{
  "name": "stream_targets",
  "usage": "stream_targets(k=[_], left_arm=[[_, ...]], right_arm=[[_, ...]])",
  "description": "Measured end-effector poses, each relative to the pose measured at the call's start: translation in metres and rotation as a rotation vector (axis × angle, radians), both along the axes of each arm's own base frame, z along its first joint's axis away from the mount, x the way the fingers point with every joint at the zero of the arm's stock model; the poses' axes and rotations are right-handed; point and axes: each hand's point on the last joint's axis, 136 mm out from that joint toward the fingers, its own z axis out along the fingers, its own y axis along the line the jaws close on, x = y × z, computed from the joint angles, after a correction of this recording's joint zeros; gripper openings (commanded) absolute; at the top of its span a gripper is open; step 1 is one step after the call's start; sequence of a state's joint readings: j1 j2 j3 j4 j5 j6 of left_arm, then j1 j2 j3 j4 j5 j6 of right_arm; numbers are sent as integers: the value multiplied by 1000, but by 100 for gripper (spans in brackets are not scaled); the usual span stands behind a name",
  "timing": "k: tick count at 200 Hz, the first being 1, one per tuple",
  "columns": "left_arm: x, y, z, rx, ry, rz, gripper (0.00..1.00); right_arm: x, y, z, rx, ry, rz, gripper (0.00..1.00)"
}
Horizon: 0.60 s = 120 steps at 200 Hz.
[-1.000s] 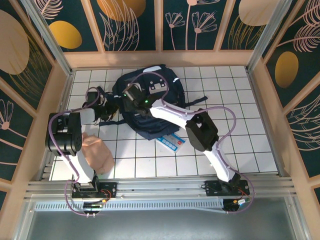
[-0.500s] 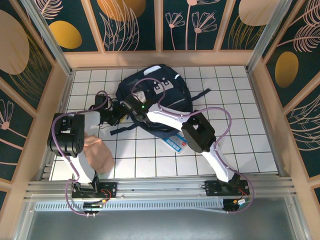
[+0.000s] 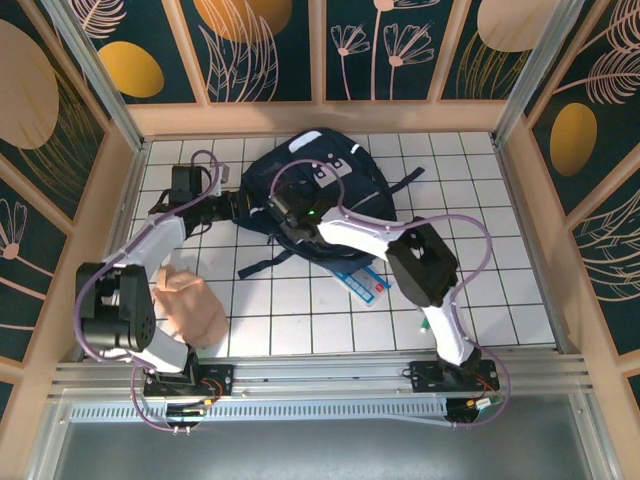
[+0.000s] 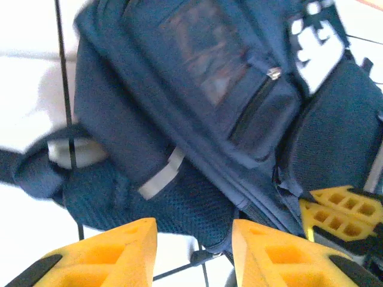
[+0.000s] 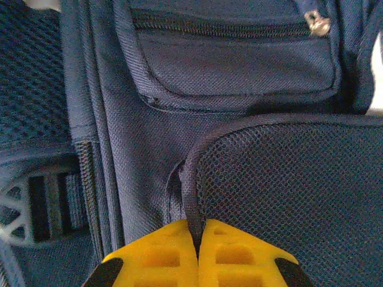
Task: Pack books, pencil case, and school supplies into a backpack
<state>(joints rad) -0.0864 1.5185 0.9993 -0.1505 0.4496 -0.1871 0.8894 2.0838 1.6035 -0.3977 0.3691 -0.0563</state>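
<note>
Navy backpack (image 4: 197, 119) beyond the parted left hand (image 4: 194, 242)

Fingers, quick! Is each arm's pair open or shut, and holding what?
Left fingers: open, holding nothing.
Right fingers: shut on an edge of the large dark navy fabric backpack.

A white tiled bench with thin dark grid lines (image 3: 500, 260) is enclosed by a pale wooden rim (image 3: 320, 117) along its far edge and both sides. Above that rim stand dark teal wall panels (image 3: 270, 50) — drawn with pale outlined leaves and flowers, some with golden ovals (image 3: 130, 68). Along the bench's near edge runs a silver aluminium rail (image 3: 320, 377) and, just beyond it, a perforated grey metal strip (image 3: 320, 410).
</note>
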Motion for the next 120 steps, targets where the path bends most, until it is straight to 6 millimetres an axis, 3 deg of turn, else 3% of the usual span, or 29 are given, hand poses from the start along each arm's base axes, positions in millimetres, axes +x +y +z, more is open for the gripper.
stream_targets(k=[15,24,34,54,77,120], left_arm=[[-6,-7,22,85,-182,-151,43],[-12,-12,29,132,-275,-244,50],[-21,-19,30,170,-352,-342,51],[-31,-30,23,246,-456,-508,50],[-35,-37,7,353,-529,-677,50],[-45,-31,-27,567,-581,-900,50]], right_arm=[[-1,-3,20,46,-7,78,0],[-1,-4,32,71,-16,129,0],[0,-6,45,91,-31,178,0],[3,-3,60,114,-56,260,0],[2,3,62,138,-50,348,0],[0,6,66,163,-47,510,0]])
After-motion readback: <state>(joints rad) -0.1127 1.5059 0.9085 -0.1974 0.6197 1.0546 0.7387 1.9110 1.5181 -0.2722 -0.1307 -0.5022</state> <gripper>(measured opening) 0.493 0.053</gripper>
